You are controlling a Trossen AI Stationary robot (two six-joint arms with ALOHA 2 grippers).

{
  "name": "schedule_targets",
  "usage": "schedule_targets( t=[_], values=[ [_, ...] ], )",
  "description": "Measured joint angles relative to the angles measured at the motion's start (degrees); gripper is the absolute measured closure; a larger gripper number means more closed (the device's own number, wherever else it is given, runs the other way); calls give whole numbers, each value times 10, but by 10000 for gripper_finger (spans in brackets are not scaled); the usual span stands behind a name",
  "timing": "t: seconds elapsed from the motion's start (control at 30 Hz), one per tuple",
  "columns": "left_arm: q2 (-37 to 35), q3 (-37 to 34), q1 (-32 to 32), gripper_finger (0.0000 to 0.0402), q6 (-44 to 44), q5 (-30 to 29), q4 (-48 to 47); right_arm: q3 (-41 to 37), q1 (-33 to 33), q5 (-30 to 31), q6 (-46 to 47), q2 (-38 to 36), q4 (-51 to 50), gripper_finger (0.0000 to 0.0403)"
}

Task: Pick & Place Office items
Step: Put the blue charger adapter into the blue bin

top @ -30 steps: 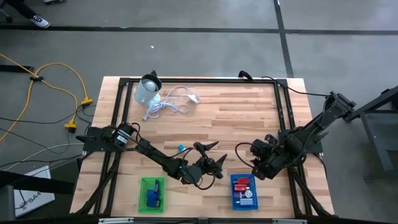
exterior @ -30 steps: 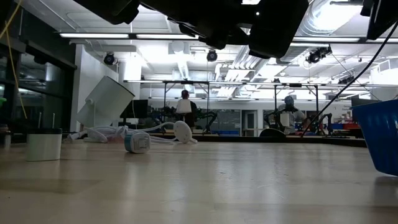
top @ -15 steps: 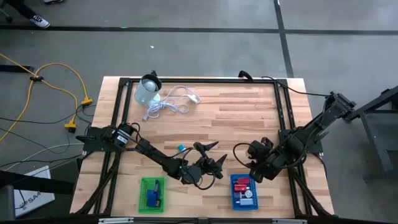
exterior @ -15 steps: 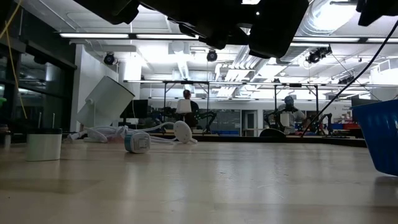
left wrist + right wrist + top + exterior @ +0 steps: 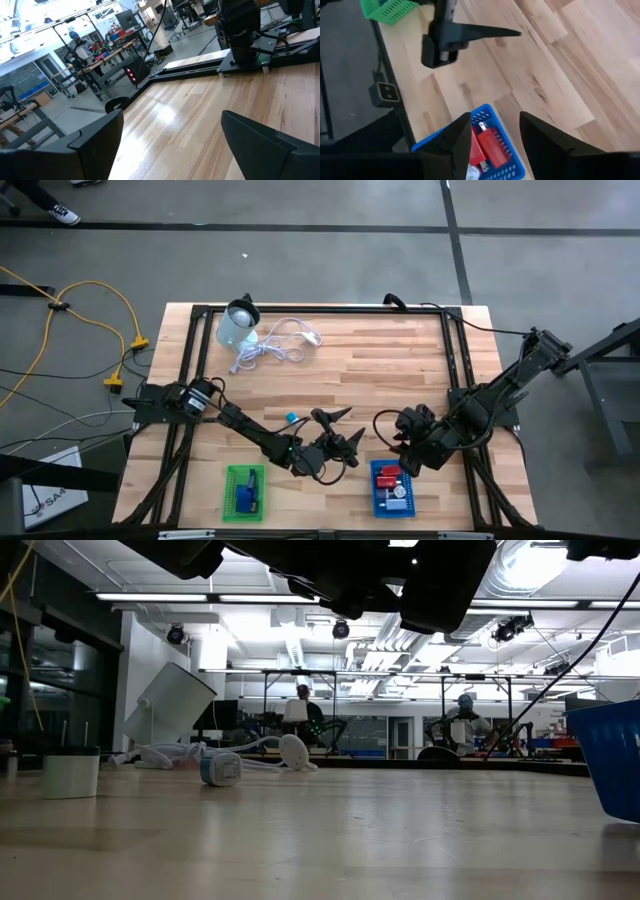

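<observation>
1. Hovering over the blue basket [image 5: 394, 489] near the counter's front edge, the right gripper [image 5: 492, 131] has its jaws apart and empty. I think it is between a drop and the next pick.
2. Red and white office items [image 5: 392, 477] lie in that basket; more sit in the green basket [image 5: 245, 491].
3. The left gripper [image 5: 345, 432] waits mid-counter, jaws apart.
4. Next the right gripper must reach down to the red items in the blue basket and close on one.
5. The wooden counter [image 5: 380, 360] also holds a white cable [image 5: 275, 346] and pale container [image 5: 237, 326] at the far left corner. People [image 5: 300, 706] sit in the bright room behind.
</observation>
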Motion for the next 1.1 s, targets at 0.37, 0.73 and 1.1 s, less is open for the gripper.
schedule_targets(
  t=[0.37,0.73,1.1],
  values=[
    [0,0,-10,74,10,-2,0,0,0,0,0,0,27,250],
    [0,0,-31,74,29,-35,0,0,0,0,0,0,74,250],
    [0,0,-59,74,16,-35,11,0,0,0,0,0,125,250]
  ],
)
